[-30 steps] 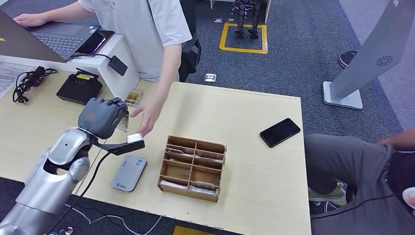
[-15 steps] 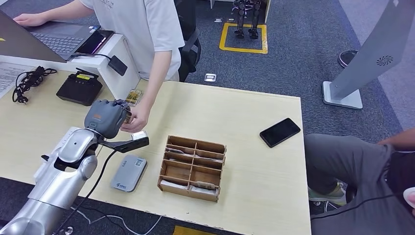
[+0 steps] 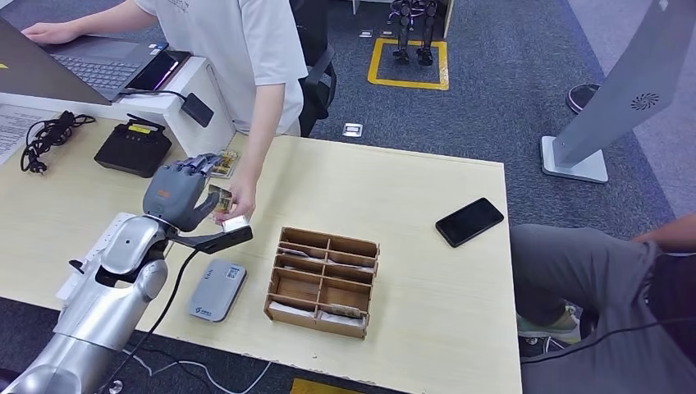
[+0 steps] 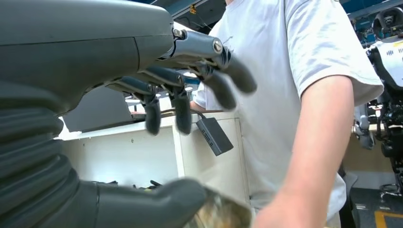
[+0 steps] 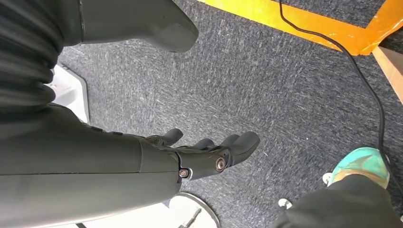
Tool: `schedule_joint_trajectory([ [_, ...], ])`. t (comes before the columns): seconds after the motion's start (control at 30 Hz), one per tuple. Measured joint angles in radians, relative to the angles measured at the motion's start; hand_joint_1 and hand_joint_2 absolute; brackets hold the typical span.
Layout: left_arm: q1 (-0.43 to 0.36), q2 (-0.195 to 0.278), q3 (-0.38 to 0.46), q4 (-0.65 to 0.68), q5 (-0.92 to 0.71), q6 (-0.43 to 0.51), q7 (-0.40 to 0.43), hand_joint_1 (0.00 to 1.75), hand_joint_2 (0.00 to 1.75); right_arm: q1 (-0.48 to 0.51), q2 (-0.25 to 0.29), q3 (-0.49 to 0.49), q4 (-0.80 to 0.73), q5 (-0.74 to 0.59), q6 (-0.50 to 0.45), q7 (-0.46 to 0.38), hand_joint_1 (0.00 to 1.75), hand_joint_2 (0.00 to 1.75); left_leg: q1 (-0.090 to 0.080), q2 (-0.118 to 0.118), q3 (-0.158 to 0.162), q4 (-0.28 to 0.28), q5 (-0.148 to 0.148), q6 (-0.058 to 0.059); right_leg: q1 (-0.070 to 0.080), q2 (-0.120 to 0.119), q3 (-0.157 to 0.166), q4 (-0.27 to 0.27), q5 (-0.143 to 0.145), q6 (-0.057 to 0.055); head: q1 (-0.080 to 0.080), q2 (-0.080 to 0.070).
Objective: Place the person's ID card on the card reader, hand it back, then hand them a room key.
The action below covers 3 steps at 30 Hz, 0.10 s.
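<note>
My left hand is raised over the table's near left part with its fingers spread wide, well apart from the thumb. The ID card sits at the thumb's tip, blurred in the left wrist view, and the person's hand grips its far side. The grey card reader lies flat on the table below my forearm. A wooden divided box with key cards stands right of it. My right hand hangs over the carpet, fingers loosely extended, holding nothing.
A black phone lies at the table's right. Another small card lies near the far edge. A black device and cables sit on the left desk by a laptop. A seated person's leg is at the right.
The person's hand reached in and closed on the card. My left hand's fingers, curled around the card before, have spread apart.
</note>
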State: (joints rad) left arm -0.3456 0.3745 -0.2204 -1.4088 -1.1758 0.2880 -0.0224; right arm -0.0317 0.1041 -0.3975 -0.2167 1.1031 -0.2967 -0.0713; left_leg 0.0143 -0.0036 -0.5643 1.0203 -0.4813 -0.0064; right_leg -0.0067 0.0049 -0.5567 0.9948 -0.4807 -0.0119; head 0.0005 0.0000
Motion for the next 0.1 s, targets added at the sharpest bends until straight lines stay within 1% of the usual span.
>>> schedule_joint_trajectory([
  [0.1,0.000,-0.005,0.003,0.000,0.000,0.002,-0.001,0.00,1.75,0.000,0.000,-0.002,0.000,0.000,0.000,0.000,0.00,1.75,0.000,0.000,0.000,0.000,0.000,0.000,0.000,0.000,0.000,0.000,0.000,0.000,0.000,0.000],
])
